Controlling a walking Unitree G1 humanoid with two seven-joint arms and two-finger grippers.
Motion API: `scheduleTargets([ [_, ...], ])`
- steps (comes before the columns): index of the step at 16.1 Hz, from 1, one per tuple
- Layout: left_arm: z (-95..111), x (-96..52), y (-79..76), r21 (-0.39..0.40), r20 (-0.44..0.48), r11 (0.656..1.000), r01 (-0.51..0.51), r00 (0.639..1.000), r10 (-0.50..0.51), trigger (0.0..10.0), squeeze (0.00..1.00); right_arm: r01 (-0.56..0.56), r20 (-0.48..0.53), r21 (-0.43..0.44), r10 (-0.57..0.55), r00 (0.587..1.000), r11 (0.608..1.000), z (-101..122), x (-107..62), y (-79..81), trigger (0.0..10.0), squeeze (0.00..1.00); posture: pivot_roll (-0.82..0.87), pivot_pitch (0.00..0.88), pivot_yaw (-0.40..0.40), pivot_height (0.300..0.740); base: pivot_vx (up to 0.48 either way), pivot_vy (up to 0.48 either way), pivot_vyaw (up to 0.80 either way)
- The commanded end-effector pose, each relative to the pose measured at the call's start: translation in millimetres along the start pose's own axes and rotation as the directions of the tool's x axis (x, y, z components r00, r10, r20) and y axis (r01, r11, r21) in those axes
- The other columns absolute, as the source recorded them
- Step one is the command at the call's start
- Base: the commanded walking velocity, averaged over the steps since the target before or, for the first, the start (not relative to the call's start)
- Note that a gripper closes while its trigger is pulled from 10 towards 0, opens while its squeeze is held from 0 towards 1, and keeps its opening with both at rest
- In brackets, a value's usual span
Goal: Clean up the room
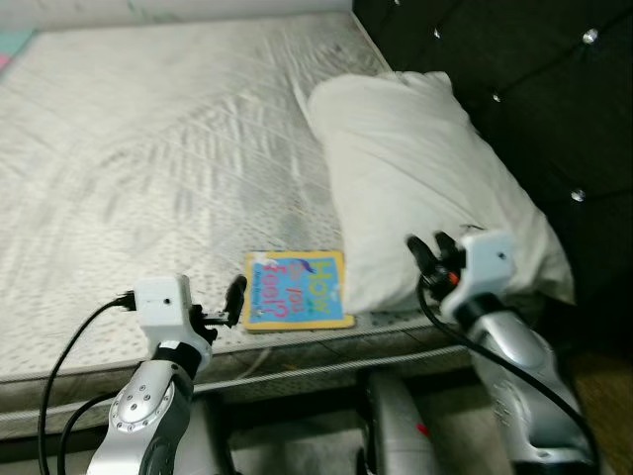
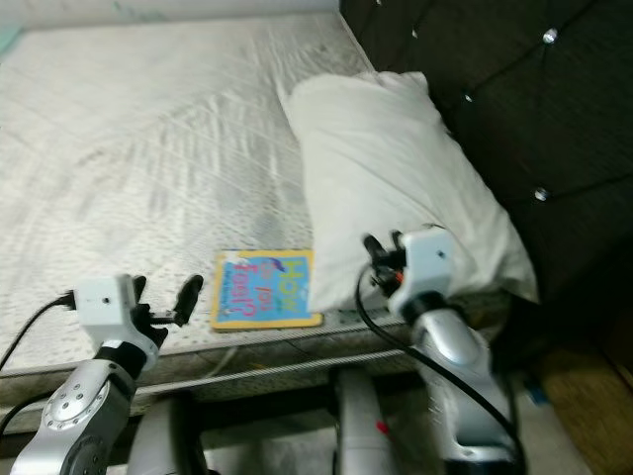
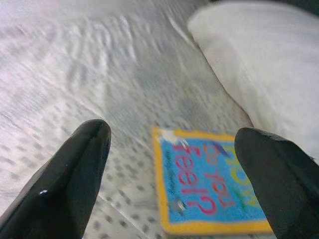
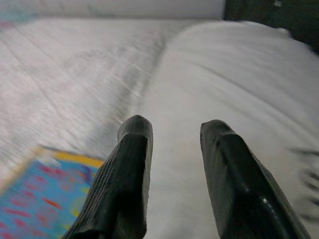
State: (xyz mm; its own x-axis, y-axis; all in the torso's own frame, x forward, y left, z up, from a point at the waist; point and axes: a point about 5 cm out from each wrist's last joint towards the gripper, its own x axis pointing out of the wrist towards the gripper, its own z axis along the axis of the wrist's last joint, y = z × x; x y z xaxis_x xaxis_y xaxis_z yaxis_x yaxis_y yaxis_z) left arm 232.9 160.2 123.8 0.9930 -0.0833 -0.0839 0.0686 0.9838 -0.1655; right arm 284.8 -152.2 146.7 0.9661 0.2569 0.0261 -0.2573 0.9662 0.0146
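The children's book (image 1: pixel 296 290), blue with a yellow border, lies flat near the mattress's (image 1: pixel 148 158) near edge, its right side touching the white pillow (image 1: pixel 425 178) that rests against the dark tufted headboard (image 1: pixel 534 89). We hold our left gripper (image 1: pixel 220 309) just left of the book, above the mattress edge, fingers (image 3: pixel 75 179) spread wide and holding nothing. Our right gripper (image 1: pixel 427 253) hovers over the pillow's near end, its fingers (image 4: pixel 127 184) parted a little and likewise holding nothing.
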Motion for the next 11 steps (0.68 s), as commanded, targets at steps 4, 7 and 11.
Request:
scheduleTargets([
  [4,9,2.0,3.8,0.089,0.098,0.996,-0.025,0.995,0.017,10.0,0.0,0.044,0.062,0.124,-0.052,0.997,0.991,14,20.6,4.5,10.0,0.0,-0.13,0.0,0.018,0.56,0.0,0.0,0.0],
  [7,12,6.7,12.9,0.123,0.14,0.989,-0.077,0.988,0.06,10.0,0.0,0.082,0.087,0.125,-0.093,0.992,0.989,19,30.2,-3.2,10.0,0.0,-0.13,0.0,0.023,0.56,0.0,0.0,-0.56],
  [11,10,14.9,14.7,0.134,0.156,0.987,-0.085,0.986,0.064,10.0,0.0,0.083,0.116,0.118,-0.096,0.989,0.99,23,39.9,-3.5,10.0,0.0,-0.13,0.0,0.02,0.56,0.0,0.0,-0.55],
])
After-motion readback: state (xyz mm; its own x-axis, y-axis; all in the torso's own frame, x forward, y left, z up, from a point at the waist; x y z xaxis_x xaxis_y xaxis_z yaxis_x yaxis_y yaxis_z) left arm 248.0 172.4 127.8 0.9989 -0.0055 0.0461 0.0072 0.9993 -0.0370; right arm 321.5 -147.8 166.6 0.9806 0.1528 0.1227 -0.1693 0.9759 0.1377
